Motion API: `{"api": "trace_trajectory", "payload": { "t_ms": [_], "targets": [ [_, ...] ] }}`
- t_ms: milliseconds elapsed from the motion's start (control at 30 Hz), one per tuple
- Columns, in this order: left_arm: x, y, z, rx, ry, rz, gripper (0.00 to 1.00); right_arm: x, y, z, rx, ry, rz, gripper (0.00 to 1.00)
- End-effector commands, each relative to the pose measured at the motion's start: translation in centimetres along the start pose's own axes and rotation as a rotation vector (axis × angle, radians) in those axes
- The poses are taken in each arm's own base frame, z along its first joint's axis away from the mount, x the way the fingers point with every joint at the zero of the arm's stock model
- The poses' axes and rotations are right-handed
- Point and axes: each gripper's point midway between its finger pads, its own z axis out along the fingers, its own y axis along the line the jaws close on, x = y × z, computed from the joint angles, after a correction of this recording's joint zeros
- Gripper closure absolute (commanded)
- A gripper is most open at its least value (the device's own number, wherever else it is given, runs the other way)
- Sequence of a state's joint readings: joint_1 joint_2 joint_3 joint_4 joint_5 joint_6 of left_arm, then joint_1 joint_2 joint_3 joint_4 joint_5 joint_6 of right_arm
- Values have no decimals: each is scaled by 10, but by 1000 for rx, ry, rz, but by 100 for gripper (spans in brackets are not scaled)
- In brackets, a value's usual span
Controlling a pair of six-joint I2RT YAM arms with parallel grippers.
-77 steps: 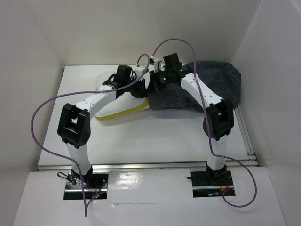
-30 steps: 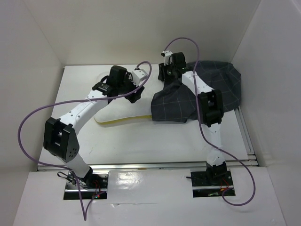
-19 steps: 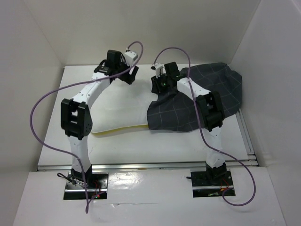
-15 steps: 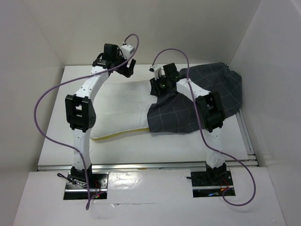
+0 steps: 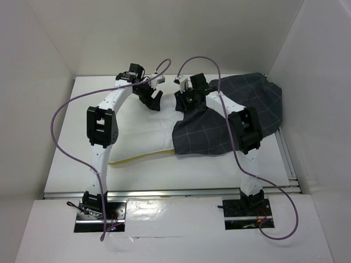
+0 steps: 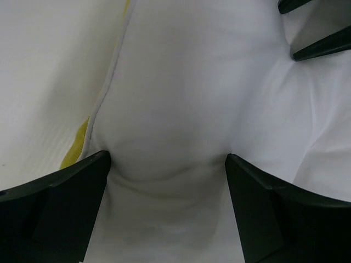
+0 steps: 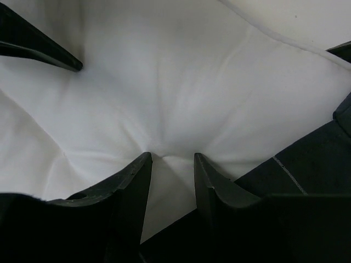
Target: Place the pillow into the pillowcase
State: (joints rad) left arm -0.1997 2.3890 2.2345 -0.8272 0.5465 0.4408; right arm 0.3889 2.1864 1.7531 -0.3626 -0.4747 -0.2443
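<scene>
The white pillow [image 5: 142,129] lies flat across the table, its yellow trim [image 5: 137,157] along the near edge. Its right end sits inside the dark checked pillowcase [image 5: 247,104], which spreads to the back right. My left gripper [image 5: 152,100] stands wide open, its fingers pressed into the pillow [image 6: 170,109] near the back edge, with nothing pinched between them [image 6: 167,155]. Close beside it, at the pillowcase mouth, my right gripper [image 5: 184,101] stands part open on the pillow [image 7: 181,82], creases radiating from there. The pillowcase [image 7: 296,164] edge runs just behind those fingers.
White walls close in the table on the left, back and right. A metal rail [image 5: 164,193] runs along the near edge and another down the right side [image 5: 288,159]. Purple cables [image 5: 60,148] loop off both arms.
My left arm let go and swung from the pillow's left part to the back, then right toward the right gripper, opening wide. Earlier the pillowcase was drawn left over the pillow's right end.
</scene>
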Motion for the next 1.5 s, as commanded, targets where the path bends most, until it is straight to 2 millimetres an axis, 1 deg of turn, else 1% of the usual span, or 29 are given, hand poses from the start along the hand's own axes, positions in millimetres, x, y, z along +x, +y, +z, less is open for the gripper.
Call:
{"api": "trace_trajectory", "payload": {
  "t_ms": [0, 133, 167, 233, 300, 333, 367, 400, 433, 467, 500, 533, 567, 633, 733, 767, 800, 833, 867, 900, 933, 1000, 1100, 1133, 1167, 1200, 1300, 1333, 1467],
  "targets": [
    [29, -21, 12, 120, 59, -37, 0, 19, 12, -9, -3, 85, 33, 55],
    [48, -21, 26, 141, 92, -45, 0, 19, 13, -11, -5, 93, 37, 55],
    [48, -21, 26, 141, 92, -45, 4, 19, 13, -11, -5, 93, 37, 55],
    [55, -22, 29, 151, 109, -59, 36, 16, 10, -12, 9, 87, 32, 55],
    [62, -19, 34, 138, 129, -75, 100, 14, 3, -13, 30, 78, 46, 52],
    [61, -15, 30, 106, 129, -60, 100, 5, -5, -19, 58, 55, 50, 49],
    [69, -16, 32, 104, 149, -81, 100, 5, -5, -19, 58, 54, 50, 49],
    [56, -11, 25, 68, 112, -47, 100, -4, -7, -21, 75, 33, 65, 47],
    [66, -10, 26, 43, 131, -61, 100, -14, -16, -25, 102, 5, 72, 47],
    [63, -8, 23, 20, 120, -47, 100, -20, -16, -27, 104, -8, 78, 46],
    [61, -5, 20, -8, 110, -44, 100, -28, -25, -31, 128, -33, 98, 46],
    [54, -1, 13, -55, 89, -33, 100, -46, -31, -42, 144, -79, 99, 45],
    [51, 1, 9, -74, 82, -24, 100, -53, -31, -44, 146, -95, 105, 45],
    [39, 7, -3, -136, 49, 0, 100, -82, -46, -64, 188, -181, 125, 41],
    [22, 5, -13, -194, 8, 51, 100, -109, -59, -83, 256, -254, 147, 36],
    [11, 11, -25, -255, -30, 80, 100, -118, -70, -89, 282, -275, 157, 34],
    [4, 8, -28, -274, -47, 115, 100, -123, -77, -96, 301, -293, 166, 34],
    [6, 4, -27, -295, -41, 128, 100, -122, -81, -93, 313, -291, 180, 32],
    [-12, 1, -37, -324, -87, 171, 100, -120, -85, -89, 323, -289, 183, 32],
    [-15, -6, -36, -316, -88, 193, 100, -118, -90, -93, 332, -290, 188, 32],
    [-20, -5, -41, -333, -101, 200, 100, -113, -93, -87, 331, -278, 194, 32],
    [-25, -17, -38, -318, -104, 228, 100, -110, -92, -82, 318, -270, 196, 32],
    [-31, -22, -42, -330, -116, 252, 100, -112, -91, -75, 291, -277, 190, 32],
    [-36, -27, -45, -328, -126, 263, 100, -105, -95, -70, 277, -265, 200, 32],
    [-36, -25, -45, -337, -121, 271, 100, -113, -95, -71, 265, -282, 190, 32],
    [-43, -30, -48, -339, -138, 285, 100, -107, -93, -66, 249, -266, 197, 32],
    [-46, -31, -52, -343, -147, 289, 100, -102, -95, -58, 237, -254, 202, 32],
    [-46, -31, -52, -344, -147, 289, 100, -105, -95, -60, 238, -262, 198, 32],
    [-47, -36, -51, -333, -140, 292, 100, -95, -99, -49, 237, -243, 198, 31]
  ]
}}
